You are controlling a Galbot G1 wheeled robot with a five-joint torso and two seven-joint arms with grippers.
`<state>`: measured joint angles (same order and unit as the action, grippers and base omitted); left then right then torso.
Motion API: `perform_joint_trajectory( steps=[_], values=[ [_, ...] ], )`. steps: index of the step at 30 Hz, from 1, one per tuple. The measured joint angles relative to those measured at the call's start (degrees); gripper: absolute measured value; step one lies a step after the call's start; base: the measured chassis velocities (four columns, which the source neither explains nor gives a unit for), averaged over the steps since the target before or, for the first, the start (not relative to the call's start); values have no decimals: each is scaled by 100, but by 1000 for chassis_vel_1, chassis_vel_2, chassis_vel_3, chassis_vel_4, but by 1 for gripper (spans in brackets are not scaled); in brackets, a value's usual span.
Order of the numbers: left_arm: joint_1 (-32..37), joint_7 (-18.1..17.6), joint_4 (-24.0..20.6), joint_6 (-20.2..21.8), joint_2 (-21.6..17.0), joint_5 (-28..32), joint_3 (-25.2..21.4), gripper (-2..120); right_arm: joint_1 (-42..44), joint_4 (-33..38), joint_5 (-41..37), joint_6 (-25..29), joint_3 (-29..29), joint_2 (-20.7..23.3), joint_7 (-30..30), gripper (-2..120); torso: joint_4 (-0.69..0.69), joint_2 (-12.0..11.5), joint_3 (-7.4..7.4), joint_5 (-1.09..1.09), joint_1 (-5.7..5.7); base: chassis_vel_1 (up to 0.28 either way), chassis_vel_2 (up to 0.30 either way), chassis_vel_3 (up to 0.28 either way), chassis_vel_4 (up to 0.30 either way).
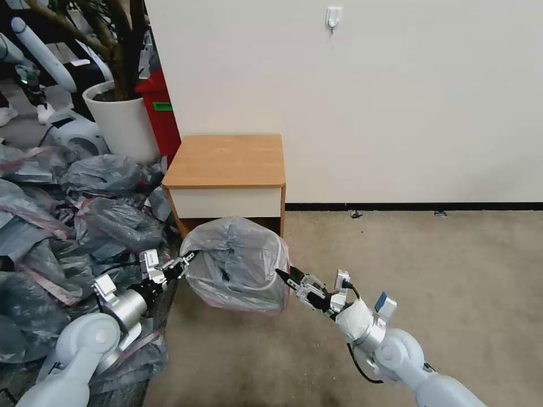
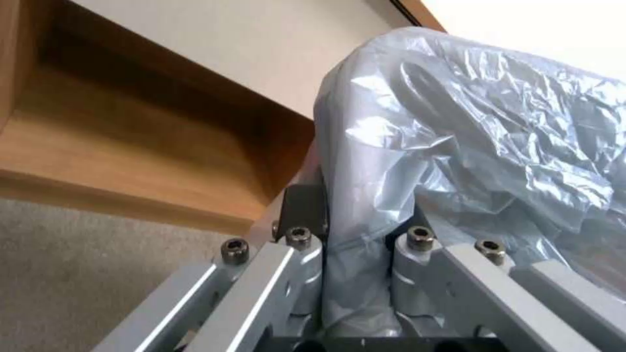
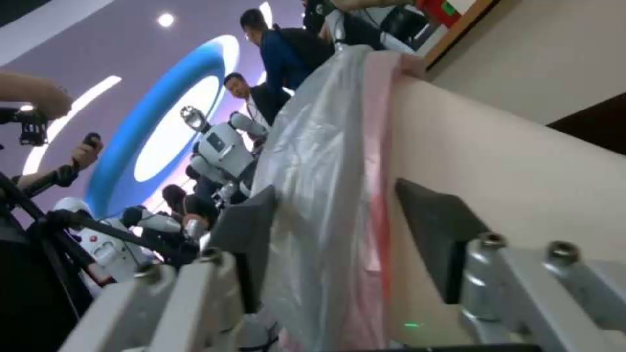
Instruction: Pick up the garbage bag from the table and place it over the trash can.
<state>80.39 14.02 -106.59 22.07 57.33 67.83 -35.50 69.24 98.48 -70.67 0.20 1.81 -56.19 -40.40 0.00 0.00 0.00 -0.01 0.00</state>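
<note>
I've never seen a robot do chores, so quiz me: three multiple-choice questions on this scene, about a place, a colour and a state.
1. Where is the thin translucent grey plastic garbage bag? A on the wooden nightstand; B draped over the cream-white plastic trash can; C on the heap.
2. Its rim band colour? A green; B pink-red; C blue.
3. The right gripper is? A open; B shut; C hidden.
B, film covers the can; B, pink-red edge shows; A, pads straddle the rim; left gripper at the bag's left side.
</note>
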Motion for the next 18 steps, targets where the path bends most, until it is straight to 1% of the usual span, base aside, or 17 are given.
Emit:
perform_joint_trajectory(
  steps=[2, 4, 5, 6, 7, 8, 9, 10, 12, 18],
  values=[
    [3, -3, -3, 0, -4, -1, 1, 10, 0, -10, 7, -2, -2, -2, -26, 37, 0, 0, 0, 0, 0, 0, 0, 0, 0],
    [12, -4, -13, 0, -4, -2, 1, 10, 2, -18, 13, -2, -2, -1, -38, 30, 0, 0, 0, 0, 0, 0, 0, 0, 0],
    [12, -4, -13, 0, -4, -2, 1, 10, 2, -18, 13, -2, -2, -1, -38, 30, 0, 0, 0, 0, 0, 0, 0, 0, 0],
    [17, -4, -15, 0, -4, -2, 1, 10, 2, -22, 14, -2, -1, -2, -48, 24, 0, 0, 0, 1, 0, 0, 0, 0, 0],
    [18, -4, -15, 1, -5, -2, 1, 10, 3, -22, 14, -2, 1, -1, -63, 22, 0, 0, 0, 1, 0, 0, 0, 0, 0],
    [18, -4, -14, 5, -9, -2, 0, 10, 10, -22, 14, -2, 12, 4, -129, 14, 0, 0, 0, 1, 0, 0, 0, 0, 0],
    [18, -4, -14, 5, -9, -2, 0, 10, 10, -22, 14, -2, 12, 4, -129, 14, 0, 0, 0, 1, 0, 0, 0, 0, 0],
    [17, -4, -1, 9, -14, -3, 0, 10, 18, -22, 14, -2, 11, 10, -157, 9, 0, 0, 0, 1, 0, 0, 0, 0, 0],
    [15, -4, 19, 17, -18, -6, 5, 10, 31, -21, 15, -2, 11, 17, -181, 6, 0, 0, 0, 1, 0, 0, 0, 0, 0],
    [-6, -1, 79, 16, -30, -15, 16, 10, 66, -21, 22, 3, 22, 21, -231, 5, 0, 0, 0, 1, 0, 0, 0, 0, 0]
  ],
)
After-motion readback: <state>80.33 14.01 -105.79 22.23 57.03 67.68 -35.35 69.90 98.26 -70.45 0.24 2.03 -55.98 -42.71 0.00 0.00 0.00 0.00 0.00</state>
